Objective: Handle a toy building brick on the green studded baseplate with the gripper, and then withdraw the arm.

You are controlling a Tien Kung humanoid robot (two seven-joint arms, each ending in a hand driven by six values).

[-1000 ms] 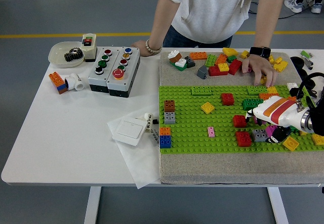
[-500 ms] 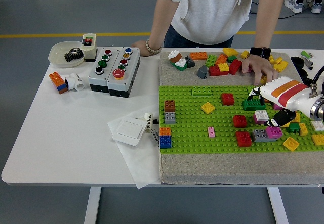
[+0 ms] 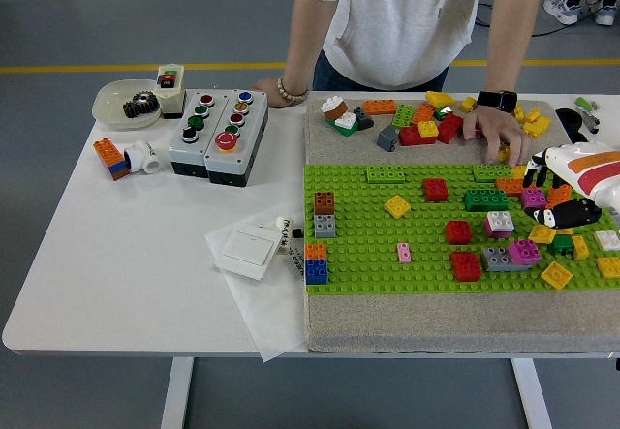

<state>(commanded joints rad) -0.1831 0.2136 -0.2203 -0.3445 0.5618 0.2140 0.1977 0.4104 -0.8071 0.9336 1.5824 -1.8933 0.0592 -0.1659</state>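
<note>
Right hand at right edge, over the green baseplate [image 3: 387, 235].
We see the right hand [image 3: 572, 201] above the bricks; fingers seemingly curled and empty, consistent with withdrawal.

Baseplate [image 3: 368, 230]: glossy green studded plastic. Bricks [image 3: 464, 265]: smooth, shiny plastic. Mat [image 3: 407, 315] under the baseplate: rough beige cloth. Counter [image 3: 116, 255]: smooth matt white. Right hand [image 3: 581, 182]: glossy white shell, black fingers [image 3: 562, 216].
</note>
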